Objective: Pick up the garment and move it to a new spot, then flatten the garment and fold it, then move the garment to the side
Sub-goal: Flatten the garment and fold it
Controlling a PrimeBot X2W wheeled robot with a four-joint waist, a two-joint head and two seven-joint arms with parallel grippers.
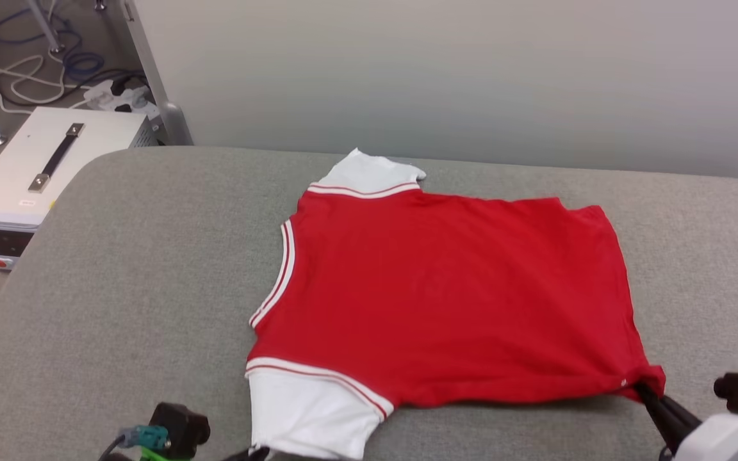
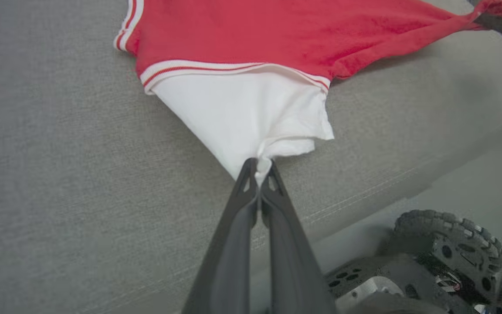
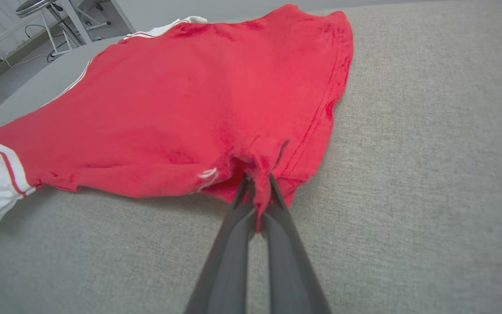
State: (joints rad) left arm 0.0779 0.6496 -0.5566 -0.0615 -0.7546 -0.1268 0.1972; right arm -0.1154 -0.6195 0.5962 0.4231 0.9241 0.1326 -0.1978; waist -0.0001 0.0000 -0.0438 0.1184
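Seemingly soft and light, the shirt (image 1: 446, 288) is lying flat; left gripper (image 2: 259, 168) is clenching its sleeve (image 2: 242, 117), right gripper (image 3: 257, 187) its hem corner (image 1: 647, 378).

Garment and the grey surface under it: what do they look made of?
Garment: soft matte knit, likely cotton or a blend; it gathers into fine puckers where the right gripper pinches its hem. Grey surface: matte woven upholstery-type cloth, probably padded; visible weave, rounded edge, stitched seam in the left wrist view.
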